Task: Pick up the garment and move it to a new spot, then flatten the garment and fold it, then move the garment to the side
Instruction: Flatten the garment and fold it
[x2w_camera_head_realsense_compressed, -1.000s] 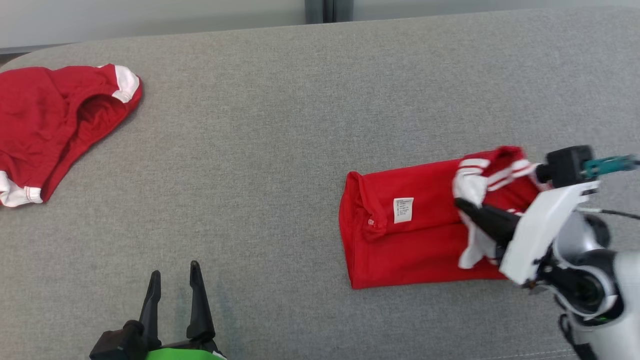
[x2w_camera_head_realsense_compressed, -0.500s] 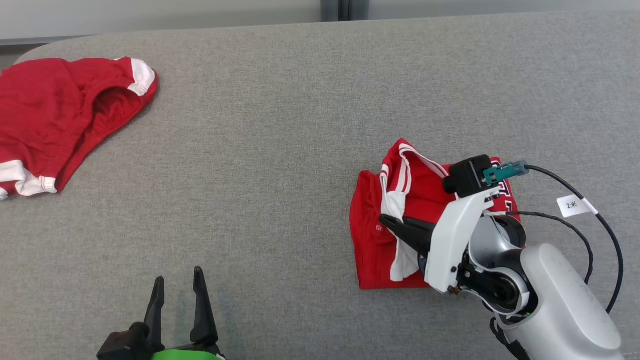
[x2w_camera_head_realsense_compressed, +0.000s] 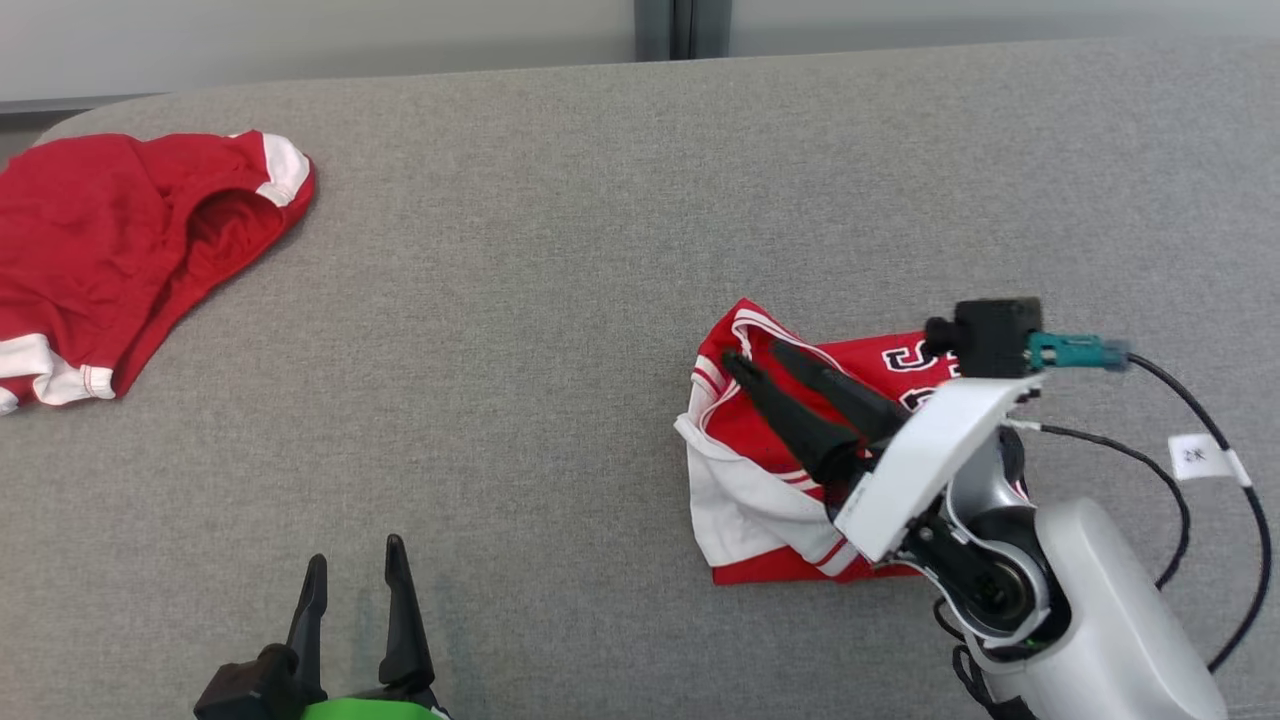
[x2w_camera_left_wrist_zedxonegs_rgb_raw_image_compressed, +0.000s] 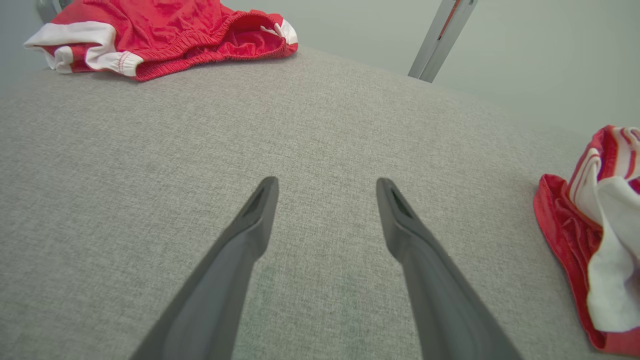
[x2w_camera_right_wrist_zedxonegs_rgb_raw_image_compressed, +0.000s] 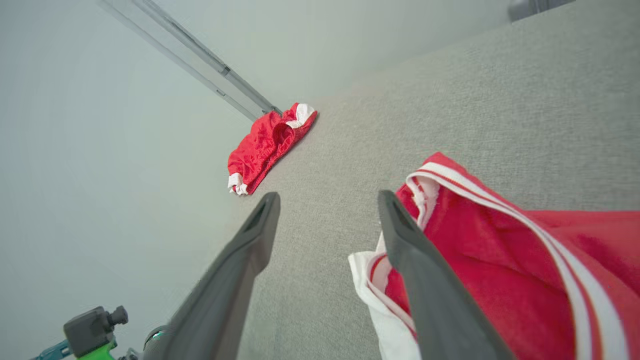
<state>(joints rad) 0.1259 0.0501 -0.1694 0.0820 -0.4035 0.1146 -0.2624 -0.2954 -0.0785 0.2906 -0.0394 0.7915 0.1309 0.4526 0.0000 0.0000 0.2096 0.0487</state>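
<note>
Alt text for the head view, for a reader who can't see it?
The right hand, open, is over a folded red-and-white garment at right on a grey fabric surface. The left hand rests open at lower left; a second red garment lies crumpled at far left.

A grey fabric surface (x2w_camera_head_realsense_compressed: 560, 300) meets a pale wall (x2w_camera_head_realsense_compressed: 300, 40).
</note>
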